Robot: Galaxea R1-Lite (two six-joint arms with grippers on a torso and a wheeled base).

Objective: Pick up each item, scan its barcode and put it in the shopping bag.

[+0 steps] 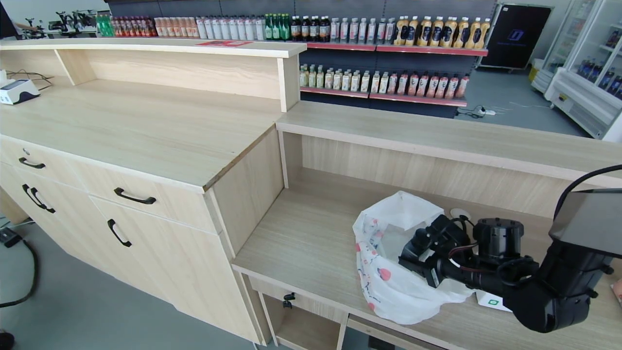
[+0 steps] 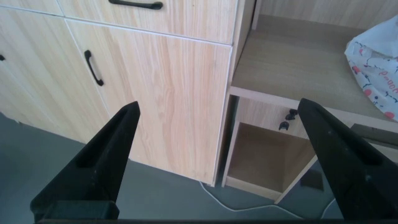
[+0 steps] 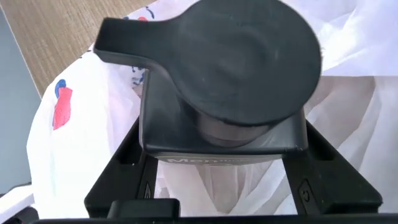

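Observation:
A white shopping bag (image 1: 388, 277) with red and blue prints lies on the lower counter (image 1: 301, 243), its mouth facing up. My right gripper (image 1: 413, 250) is at the bag's mouth. In the right wrist view it (image 3: 227, 180) is shut on a black container (image 3: 230, 81) with a round cap, held between the fingers (image 3: 118, 168) just above the bag's white plastic (image 3: 68, 143). My left gripper (image 2: 217, 106) is held high in front of the cabinet, open with nothing between its fingers; the bag (image 2: 376, 50) lies far off on the counter.
A small white box (image 1: 493, 300) lies on the counter under my right arm, and a pinkish item (image 1: 617, 289) sits at the right edge. A white device (image 1: 17, 91) stands on the higher counter (image 1: 146, 131) at far left. Drawer handles (image 1: 134, 197) stick out of the cabinet front. Bottle shelves (image 1: 388, 82) line the back.

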